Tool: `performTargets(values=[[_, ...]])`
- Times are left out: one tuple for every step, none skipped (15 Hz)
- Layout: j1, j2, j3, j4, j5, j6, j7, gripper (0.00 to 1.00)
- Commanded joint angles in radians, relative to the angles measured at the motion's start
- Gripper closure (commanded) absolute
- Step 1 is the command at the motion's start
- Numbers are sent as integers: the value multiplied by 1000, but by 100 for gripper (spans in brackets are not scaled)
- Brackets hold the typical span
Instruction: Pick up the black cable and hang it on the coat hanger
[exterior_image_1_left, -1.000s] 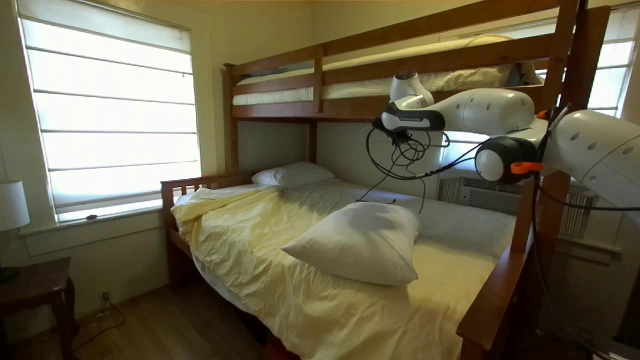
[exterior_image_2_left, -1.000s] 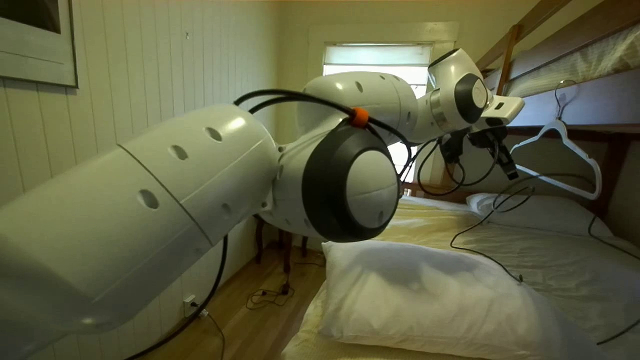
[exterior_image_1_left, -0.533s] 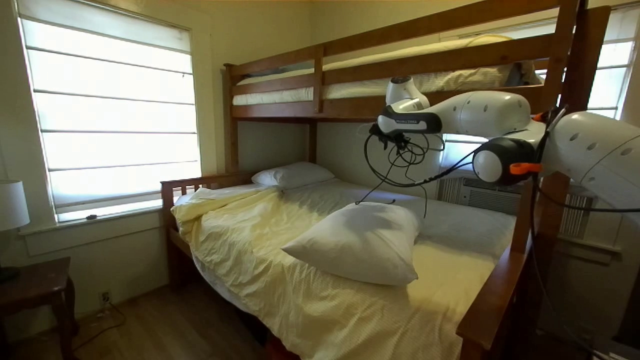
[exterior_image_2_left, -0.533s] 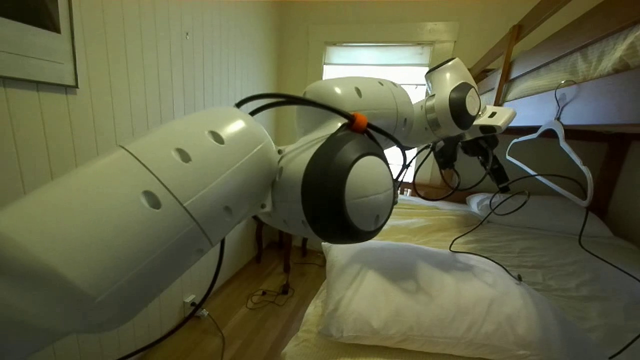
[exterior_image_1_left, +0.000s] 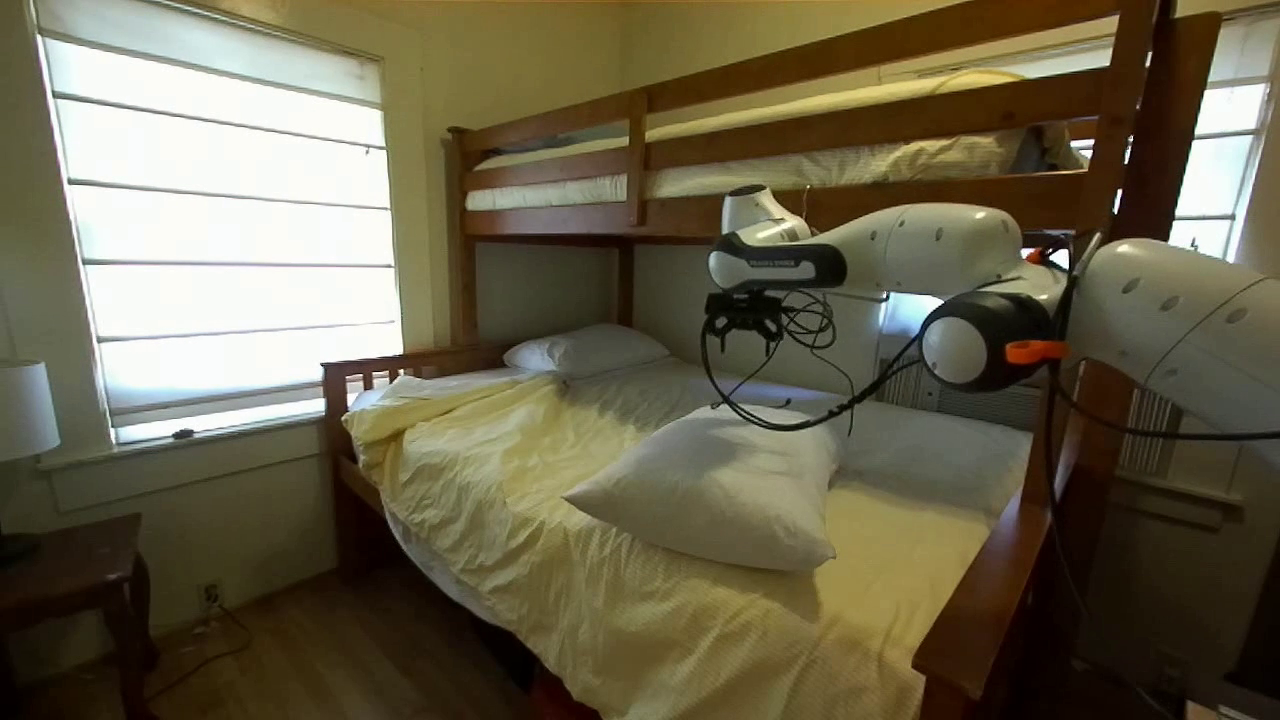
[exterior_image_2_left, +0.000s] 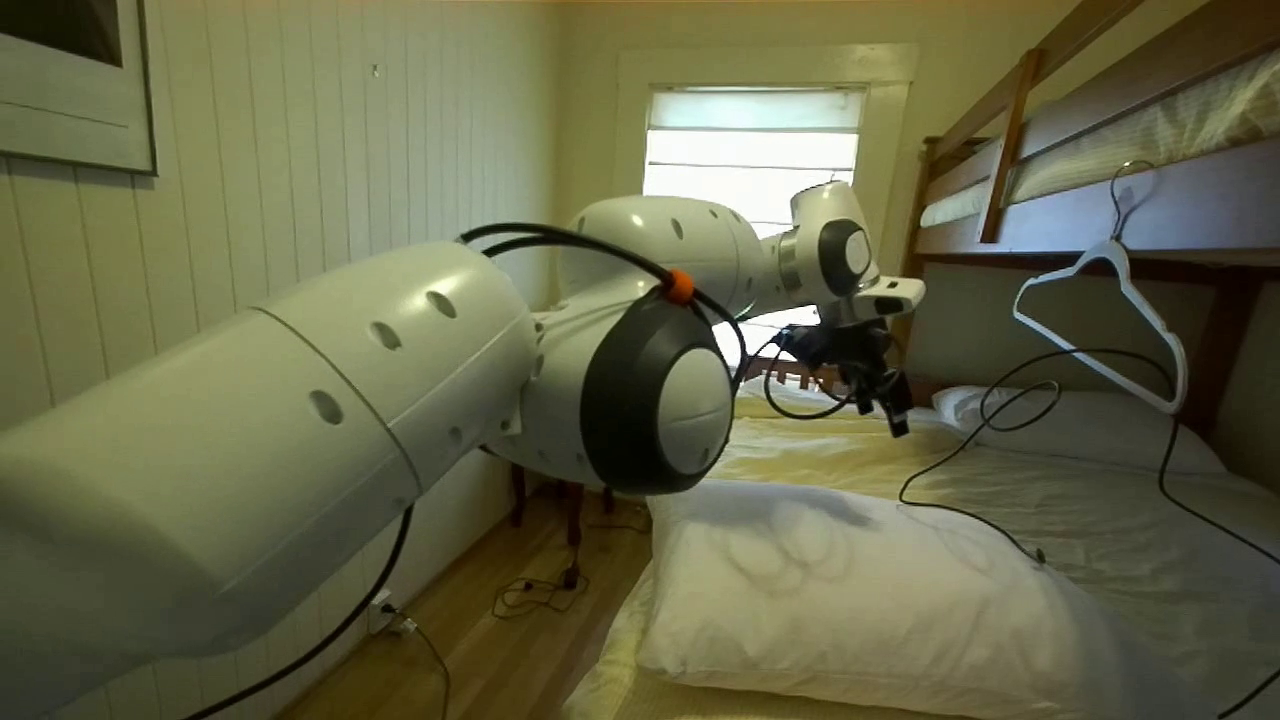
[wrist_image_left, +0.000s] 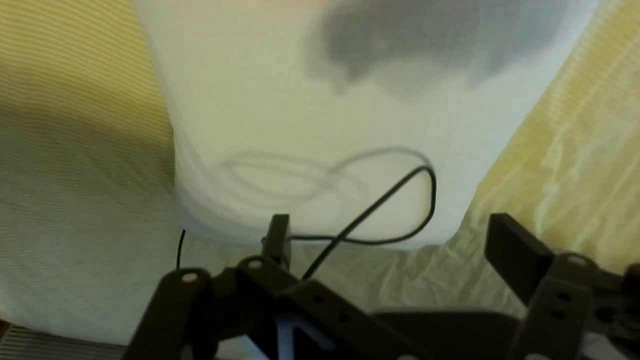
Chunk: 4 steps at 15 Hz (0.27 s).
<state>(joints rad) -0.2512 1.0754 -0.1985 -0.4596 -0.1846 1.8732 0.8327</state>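
Two fingers of the gripper stand wide apart in the wrist view, with a crossed loop of the black cable visible past the gap between them. In an exterior view the white coat hanger hangs on the right by its hook from the upper bunk's side board, and the cable crosses its lower bar near the right end, drooping in loose loops on the left and trailing down to the right. The gripper is left of cable and hanger there, apart from both, at the end of the white robot arm, which reaches in from the near left. Below lies a white pillow on the near part of the bed, marked with faint looped shadows; a second pillow rests at the far end. Whether the cable's ends touch the bed, I cannot tell.
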Motion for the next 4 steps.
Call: performTargets(values=[[19, 58, 5, 38, 17, -107, -138, 0], [27, 74, -5, 47, 2, -125, -184, 0], [29, 82, -7, 48, -1, -132, -229, 0], [29, 87, -13, 68, 16, -125, -153, 0]])
